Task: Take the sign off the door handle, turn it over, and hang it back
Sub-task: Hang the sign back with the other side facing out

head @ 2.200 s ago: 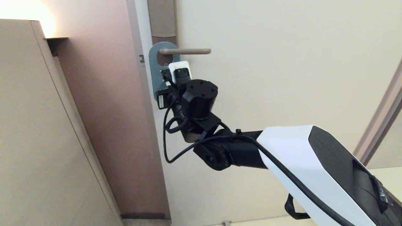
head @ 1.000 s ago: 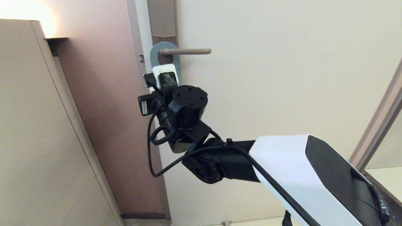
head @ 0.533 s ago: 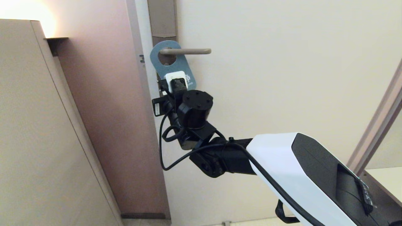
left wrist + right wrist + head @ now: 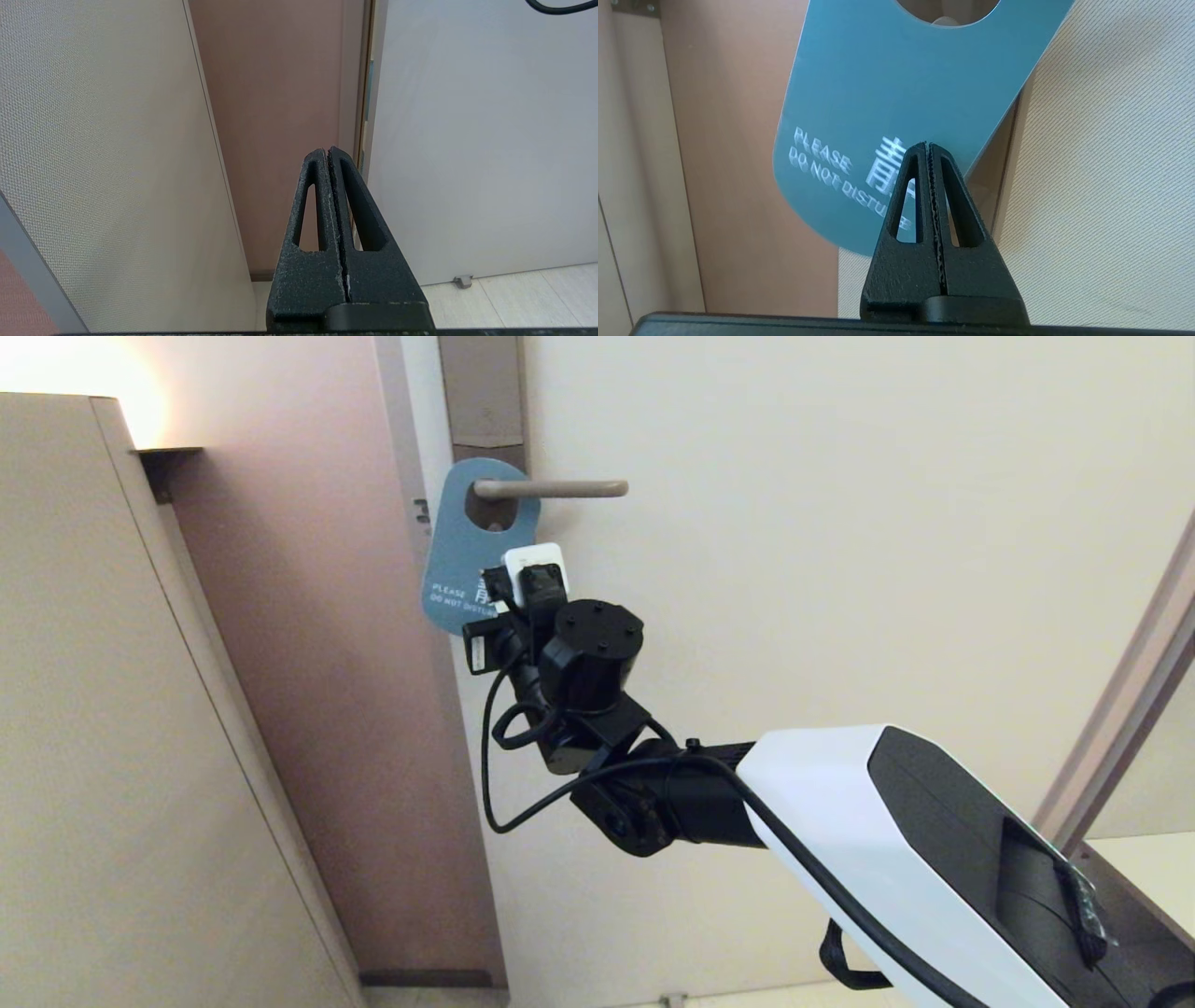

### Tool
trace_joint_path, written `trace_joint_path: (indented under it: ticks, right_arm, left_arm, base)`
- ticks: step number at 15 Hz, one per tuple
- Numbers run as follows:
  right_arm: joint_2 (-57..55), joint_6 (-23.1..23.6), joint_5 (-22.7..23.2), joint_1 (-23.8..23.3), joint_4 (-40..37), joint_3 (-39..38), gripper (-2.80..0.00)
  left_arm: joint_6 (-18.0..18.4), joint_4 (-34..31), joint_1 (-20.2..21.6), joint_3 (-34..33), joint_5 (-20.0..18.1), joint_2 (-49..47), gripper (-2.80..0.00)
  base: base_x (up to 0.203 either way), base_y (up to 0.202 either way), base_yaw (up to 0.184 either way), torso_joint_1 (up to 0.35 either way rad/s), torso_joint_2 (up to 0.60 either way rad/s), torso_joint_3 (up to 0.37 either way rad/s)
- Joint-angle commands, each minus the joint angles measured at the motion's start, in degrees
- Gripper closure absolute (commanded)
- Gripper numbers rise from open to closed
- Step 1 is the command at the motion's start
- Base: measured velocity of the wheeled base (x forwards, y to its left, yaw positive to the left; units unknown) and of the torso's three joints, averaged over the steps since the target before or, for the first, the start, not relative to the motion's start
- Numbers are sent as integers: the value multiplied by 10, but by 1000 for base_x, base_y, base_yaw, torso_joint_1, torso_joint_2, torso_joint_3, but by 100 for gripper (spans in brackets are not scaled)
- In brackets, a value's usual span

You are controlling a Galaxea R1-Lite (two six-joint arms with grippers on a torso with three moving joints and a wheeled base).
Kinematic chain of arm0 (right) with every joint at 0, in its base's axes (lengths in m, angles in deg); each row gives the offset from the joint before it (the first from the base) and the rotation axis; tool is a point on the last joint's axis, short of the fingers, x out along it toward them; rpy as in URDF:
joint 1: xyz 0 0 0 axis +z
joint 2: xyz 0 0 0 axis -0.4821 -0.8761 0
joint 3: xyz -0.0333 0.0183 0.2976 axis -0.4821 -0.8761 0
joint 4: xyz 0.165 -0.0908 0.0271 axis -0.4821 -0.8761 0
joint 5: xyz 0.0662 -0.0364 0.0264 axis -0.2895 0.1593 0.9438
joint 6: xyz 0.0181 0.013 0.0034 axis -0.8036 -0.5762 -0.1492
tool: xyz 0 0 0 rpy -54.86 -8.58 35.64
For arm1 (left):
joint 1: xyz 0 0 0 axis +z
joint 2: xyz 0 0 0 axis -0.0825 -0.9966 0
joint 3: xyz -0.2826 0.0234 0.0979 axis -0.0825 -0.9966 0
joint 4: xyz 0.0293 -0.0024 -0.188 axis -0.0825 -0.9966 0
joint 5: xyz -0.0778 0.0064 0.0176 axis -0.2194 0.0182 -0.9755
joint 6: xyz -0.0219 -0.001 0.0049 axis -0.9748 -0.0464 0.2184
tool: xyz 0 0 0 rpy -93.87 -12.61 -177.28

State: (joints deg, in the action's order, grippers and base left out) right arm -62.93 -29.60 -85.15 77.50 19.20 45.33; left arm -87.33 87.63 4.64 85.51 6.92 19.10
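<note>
Our right gripper point(image 4: 930, 145), fingers clenched on nothing, sits at the flat blue sign's point(image 4: 470, 555) five o'clock; it hangs tilted on the slim bronze lever point(image 4: 551, 488). Bumping could knock it off.

The right arm reaches up with its end effector point(image 4: 930, 145) closed; the left end effector point(image 4: 328, 150) is closed too.

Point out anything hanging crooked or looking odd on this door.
The sign hangs askew on the door handle: its lower end swings toward the door's edge instead of pointing straight down. The shut right gripper is in front of its lower part; contact is unclear. Nothing looks damaged.
</note>
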Motion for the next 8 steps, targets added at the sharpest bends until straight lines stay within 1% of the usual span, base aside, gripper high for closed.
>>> trace_joint_path:
  ticks: [1, 8]
  right_arm:
    - [4, 1, -2, 1, 4, 0, 0]
    - [23, 4, -3, 5, 6, -12, 0]
  left_arm:
    - [0, 0, 0, 0, 0, 0, 0]
    - [0, 0, 0, 0, 0, 0, 0]
  base:
    - [0, 0, 0, 0, 0, 0]
    - [0, 0, 0, 0, 0, 0]
